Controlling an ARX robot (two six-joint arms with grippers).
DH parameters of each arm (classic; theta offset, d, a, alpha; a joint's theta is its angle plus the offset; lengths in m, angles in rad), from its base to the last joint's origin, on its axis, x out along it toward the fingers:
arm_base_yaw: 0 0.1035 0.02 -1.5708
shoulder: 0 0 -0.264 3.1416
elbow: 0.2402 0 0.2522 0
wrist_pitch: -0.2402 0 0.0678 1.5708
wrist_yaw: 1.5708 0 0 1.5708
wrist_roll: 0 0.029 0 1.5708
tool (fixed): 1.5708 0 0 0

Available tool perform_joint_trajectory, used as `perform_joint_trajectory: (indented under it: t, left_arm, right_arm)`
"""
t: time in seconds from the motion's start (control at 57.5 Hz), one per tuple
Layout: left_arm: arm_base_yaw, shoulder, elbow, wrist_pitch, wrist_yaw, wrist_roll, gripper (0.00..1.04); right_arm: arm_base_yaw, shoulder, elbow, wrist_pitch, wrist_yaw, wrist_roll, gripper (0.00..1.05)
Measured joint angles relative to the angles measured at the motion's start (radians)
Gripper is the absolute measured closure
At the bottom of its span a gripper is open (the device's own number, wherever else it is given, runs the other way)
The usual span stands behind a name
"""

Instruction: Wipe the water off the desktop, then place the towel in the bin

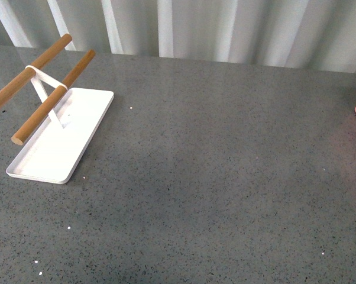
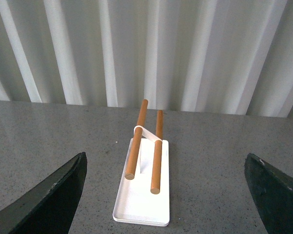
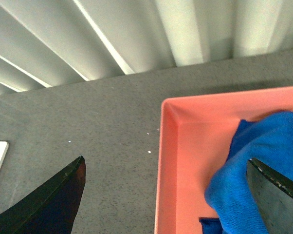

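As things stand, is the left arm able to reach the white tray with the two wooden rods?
Probably yes. In the left wrist view the white tray lies straight ahead of the open left gripper, and nothing stands between them on the desktop. The wooden rods above it may hinder a grasp from above.

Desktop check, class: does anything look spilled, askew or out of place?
Nothing stands out. The desktop shows no visible water, the white tray lies flat with its rods on the stand, and the towel sits bunched inside the bin.
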Motion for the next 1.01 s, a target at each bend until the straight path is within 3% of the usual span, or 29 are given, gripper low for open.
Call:
perform_joint_trajectory:
  t: [0.296, 0.365, 0.626, 0.87, 0.939, 1.009]
  left_arm:
    - [0.000, 0.000, 0.000, 0.000, 0.000, 0.000, 0.07]
    - [0.000, 0.000, 0.000, 0.000, 0.000, 0.000, 0.07]
    - [0.000, 0.000, 0.000, 0.000, 0.000, 0.000, 0.07]
    - [0.000, 0.000, 0.000, 0.000, 0.000, 0.000, 0.07]
    - [0.000, 0.000, 0.000, 0.000, 0.000, 0.000, 0.07]
    - [0.000, 0.000, 0.000, 0.000, 0.001, 0.000, 0.07]
  right_arm:
    - [0.071, -0.262, -0.168, 0.105, 0.004, -0.099, 0.07]
    - [0.105, -0.316, -0.212, 0.135, 0.051, -0.147, 0.07]
    - [0.273, -0.399, -0.365, 0.198, 0.188, -0.273, 0.07]
    - [0.462, -0.435, -0.470, 0.237, 0.228, -0.262, 0.07]
    - [0.552, -0.502, -0.595, 0.510, 0.454, -0.161, 0.17]
    - [0.599, -0.578, -0.728, 0.768, 0.608, -0.030, 0.30]
